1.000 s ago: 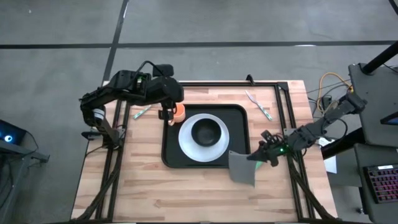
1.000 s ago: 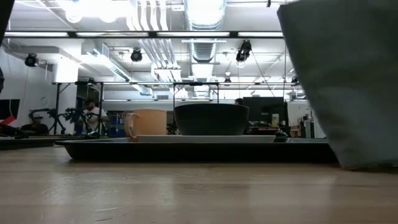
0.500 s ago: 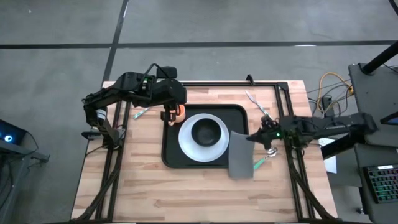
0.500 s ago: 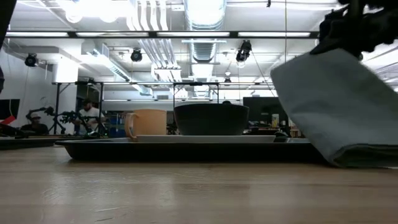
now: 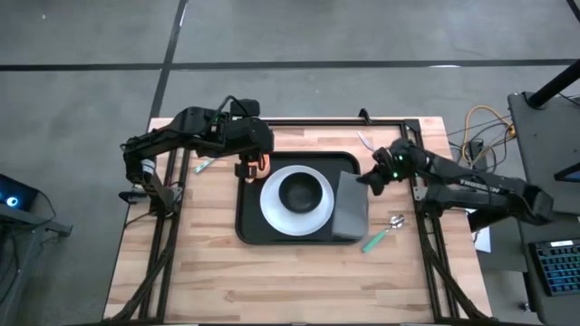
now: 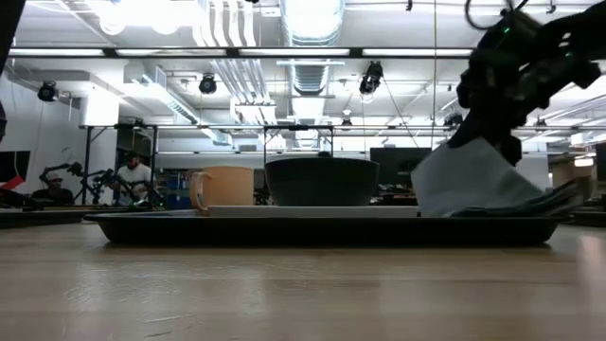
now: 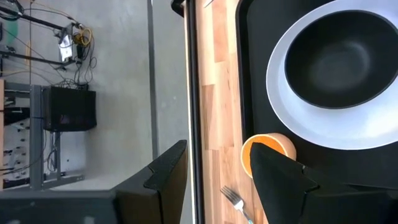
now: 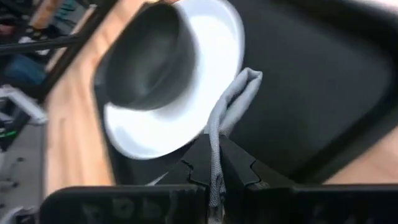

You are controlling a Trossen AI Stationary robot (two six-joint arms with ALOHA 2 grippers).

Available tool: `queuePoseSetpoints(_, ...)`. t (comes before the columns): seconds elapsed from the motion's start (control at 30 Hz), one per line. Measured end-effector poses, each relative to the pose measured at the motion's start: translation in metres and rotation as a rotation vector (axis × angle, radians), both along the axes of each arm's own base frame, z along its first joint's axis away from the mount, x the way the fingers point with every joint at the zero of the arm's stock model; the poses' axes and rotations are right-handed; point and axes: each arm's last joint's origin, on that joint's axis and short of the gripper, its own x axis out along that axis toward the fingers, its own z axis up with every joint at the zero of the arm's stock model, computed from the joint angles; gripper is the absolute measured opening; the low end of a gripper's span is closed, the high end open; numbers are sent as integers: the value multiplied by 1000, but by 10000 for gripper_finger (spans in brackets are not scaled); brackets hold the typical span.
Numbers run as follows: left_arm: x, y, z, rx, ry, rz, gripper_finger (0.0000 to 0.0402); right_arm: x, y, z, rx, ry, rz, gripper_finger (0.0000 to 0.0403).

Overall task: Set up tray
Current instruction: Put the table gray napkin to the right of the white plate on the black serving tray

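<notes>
Since a second ago my right gripper (image 5: 372,177), clamped on the napkin (image 5: 352,209), has dragged it onto the tray (image 5: 246,226) beside the plate (image 5: 272,213); left gripper (image 5: 243,167) half-open over the cup (image 5: 260,162).

Tray (image 5: 249,231) sits mid-table (image 5: 208,281). Plate (image 5: 272,213) in the tray, bowl (image 5: 303,191) on the plate. Napkin (image 5: 351,210) lies in the tray's right end, beside the plate, one corner pinched in the right claw (image 5: 372,180), which hangs over the tray's far right corner. Spoon (image 5: 384,230) on the table just outside the tray, nearer the front edge than that claw. A knife (image 5: 364,142) behind that claw, near the back edge. Left claw (image 5: 250,167) is over the tray's far left corner, right above the cup (image 5: 264,163). A fork (image 5: 206,164) lies on the table left of that claw.
</notes>
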Motion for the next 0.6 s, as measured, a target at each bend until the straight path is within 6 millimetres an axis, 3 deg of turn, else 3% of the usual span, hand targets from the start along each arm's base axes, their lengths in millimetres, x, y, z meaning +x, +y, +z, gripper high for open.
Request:
queuePoseSetpoints(0.23, 0, 0, 0, 0, 1, 0, 155, 4, -31, -7, -41, 80, -23, 8)
queuePoseSetpoints(0.6, 0, 0, -1, 0, 3, 0, 155, 40, -57, -26, -5, 92, 80, 8)
